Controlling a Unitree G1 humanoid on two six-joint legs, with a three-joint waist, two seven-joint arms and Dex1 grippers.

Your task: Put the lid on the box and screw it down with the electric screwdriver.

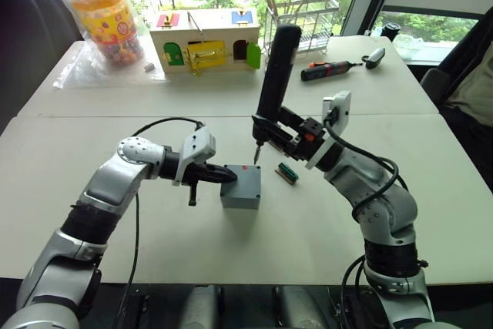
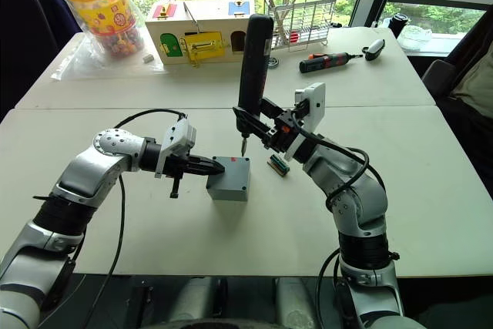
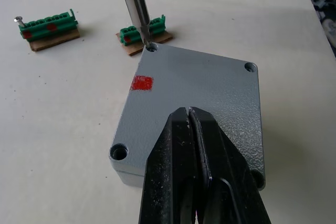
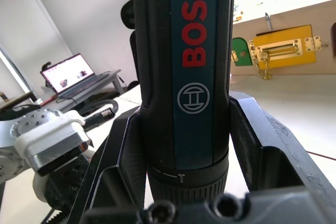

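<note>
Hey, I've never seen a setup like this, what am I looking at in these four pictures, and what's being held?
A two-armed humanoid robot works at a pale table. Two pictures come from its head camera; two from cameras on its wrists. The right gripper clamps a thick dark blue-black electric screwdriver upright, its metal bit at a corner screw hole of the flat grey lid, which sits on the small grey plastic box. The left gripper, shut, rests over the lid. Green terminal blocks lie nearby.

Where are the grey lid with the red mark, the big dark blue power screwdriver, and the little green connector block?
Grey plastic lid (image 3: 197, 95), left wrist view, top face.
Dark blue cylindrical electric screwdriver (image 1: 276, 75), left eye view, body.
Small green connector block (image 1: 288, 173), left eye view, top.
</note>
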